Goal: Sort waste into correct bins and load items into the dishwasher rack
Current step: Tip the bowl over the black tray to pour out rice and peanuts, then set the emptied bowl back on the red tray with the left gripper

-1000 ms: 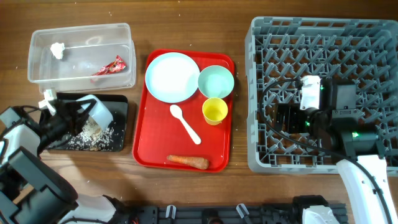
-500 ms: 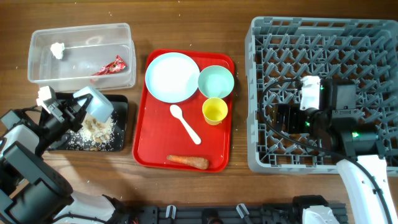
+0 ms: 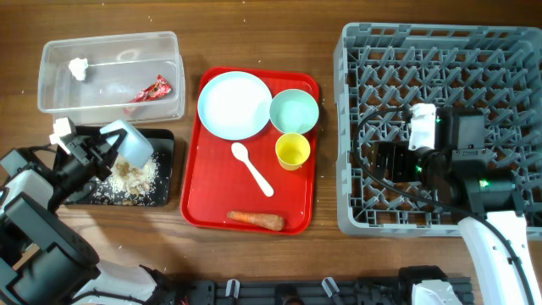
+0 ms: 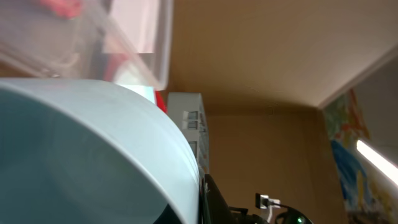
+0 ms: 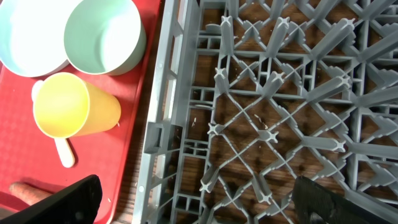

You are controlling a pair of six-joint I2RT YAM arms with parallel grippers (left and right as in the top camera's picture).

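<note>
Fingers: left gripper [image 3: 100, 146] clamped on light blue bowl [image 3: 133, 141]; right gripper's [image 5: 196, 204] apart.
Black tray [image 3: 166, 158], middle: more food scraps [image 3: 131, 174] landed.
Bowl: probably empty; rack [image 3: 508, 51] next.

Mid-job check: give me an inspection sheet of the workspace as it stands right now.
Surface: wooden table with a flat red tray in the middle.
Job's things: red wrapper and white scrap in the clear tub; food scraps in the black tray; plate, green bowl, yellow cup, white spoon and carrot piece on the red tray; no dishes seen in the dishwasher rack.
Clutter: nothing seen.
Grippers: left gripper shut on the light blue bowl, tilted over the black tray; right gripper open above the rack.
Cables: black cables on the right arm, lying over the rack.
Surroundings: beige walls in left wrist view.
</note>
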